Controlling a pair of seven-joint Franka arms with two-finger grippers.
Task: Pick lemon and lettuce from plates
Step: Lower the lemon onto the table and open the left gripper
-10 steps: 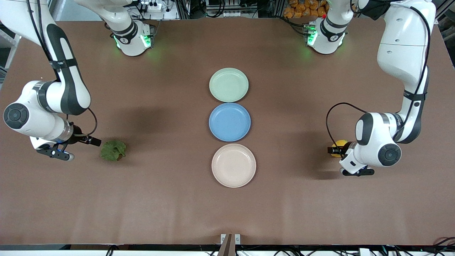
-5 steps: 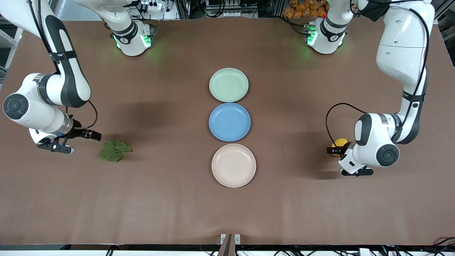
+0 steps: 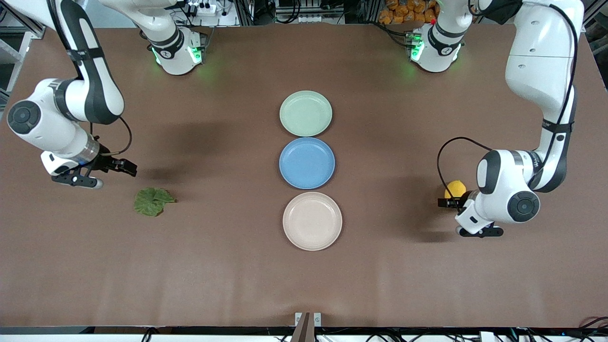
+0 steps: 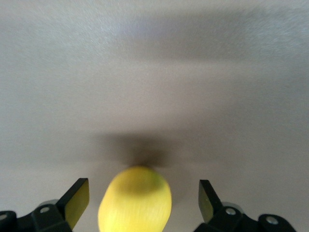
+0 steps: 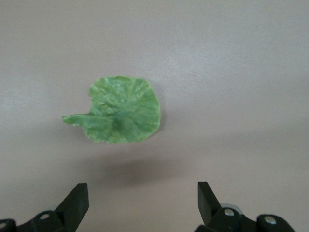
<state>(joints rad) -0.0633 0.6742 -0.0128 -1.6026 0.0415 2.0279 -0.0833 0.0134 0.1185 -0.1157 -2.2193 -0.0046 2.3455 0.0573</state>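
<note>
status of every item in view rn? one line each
lemon: on table, between open fingers, not gripped
lettuce: flat on table, free
mint plate: empty
blue plate: empty
beige plate: empty
left gripper: open, around lemon
right gripper: open, near lettuce

The lemon [image 4: 135,199], bright yellow and oval, lies on the bare table between the spread left fingers [image 4: 77,199], touching neither. The lettuce [image 5: 118,116], a flat crinkled green leaf, lies on the table clear of the right fingers [image 5: 77,198], past their tips. The mint plate [image 3: 305,113] and cream plate [image 3: 312,221] sit empty.
</note>
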